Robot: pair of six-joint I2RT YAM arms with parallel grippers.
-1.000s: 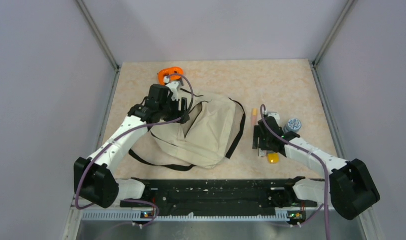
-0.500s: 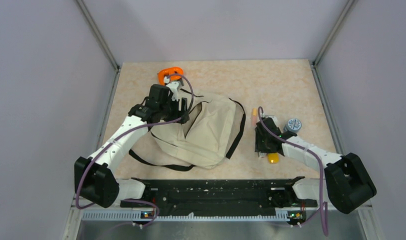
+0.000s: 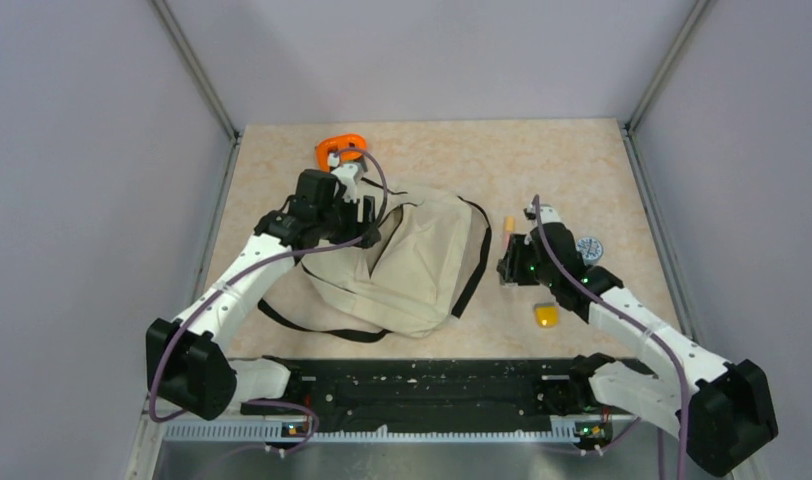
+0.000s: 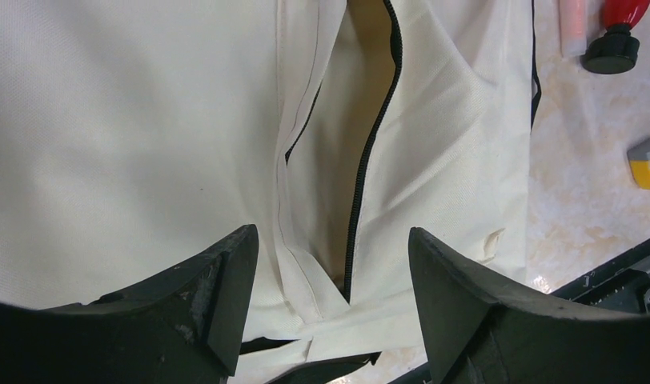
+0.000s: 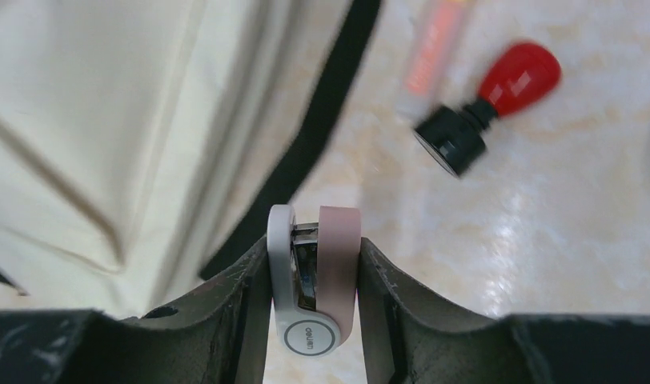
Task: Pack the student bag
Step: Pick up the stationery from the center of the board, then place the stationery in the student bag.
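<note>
Pale marbled desk (image 3: 582,170) is carrying everything, with grey walls closing it in. On it, the student bag (image 3: 412,265) is lying left of centre, its black zipper (image 4: 370,152) gaping open. The left jaws are standing wide apart over that opening, gripping nothing visible. The right jaws are pinching what looks like a pink-and-white stapler (image 5: 314,280), just right of the bag's strap and near a red stamp (image 5: 498,100). Loading seems to be under way; next, the stapler is needing carrying across and releasing into the zipper gap.

Zip mouth (image 4: 346,184) of the student bag (image 3: 412,265) gapes wide, left gripper (image 4: 330,240) hangs right over it; stamp (image 5: 498,96) and tube (image 5: 435,44) clutter the table (image 3: 562,170) alongside.
</note>
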